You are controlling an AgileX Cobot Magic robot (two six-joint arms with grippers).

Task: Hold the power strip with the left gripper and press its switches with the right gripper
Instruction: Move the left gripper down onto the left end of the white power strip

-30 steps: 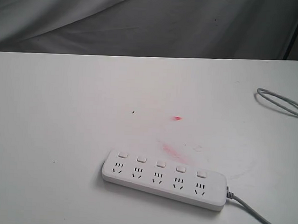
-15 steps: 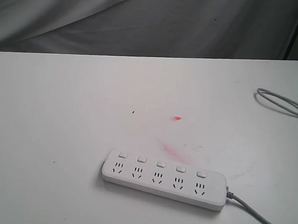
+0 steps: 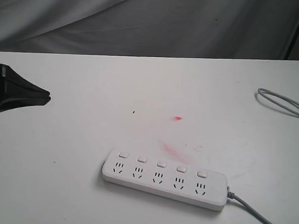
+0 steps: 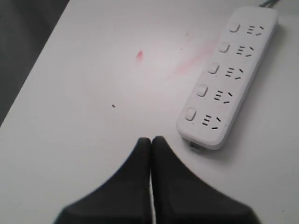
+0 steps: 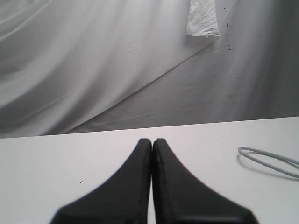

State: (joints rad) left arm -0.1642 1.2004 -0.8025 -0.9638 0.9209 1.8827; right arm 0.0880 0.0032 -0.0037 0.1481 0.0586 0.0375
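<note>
Power strip (image 3: 166, 179) lies flat, untouched. Left gripper (image 3: 46, 93) well left of it, jaws pinched together, must widen to clamp. Right gripper (image 5: 152, 140) likewise pinched, blunt tip suits poking switches (image 3: 160, 163).

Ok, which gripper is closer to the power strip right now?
Left. The left gripper, shut, is left of the power strip in the exterior view, apart from it. The right gripper is outside that view; its camera shows the grey cable loop, no strip.

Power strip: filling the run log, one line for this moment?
left end effector shut, short of strip | right end effector shut, away | strip untouched on table
</note>
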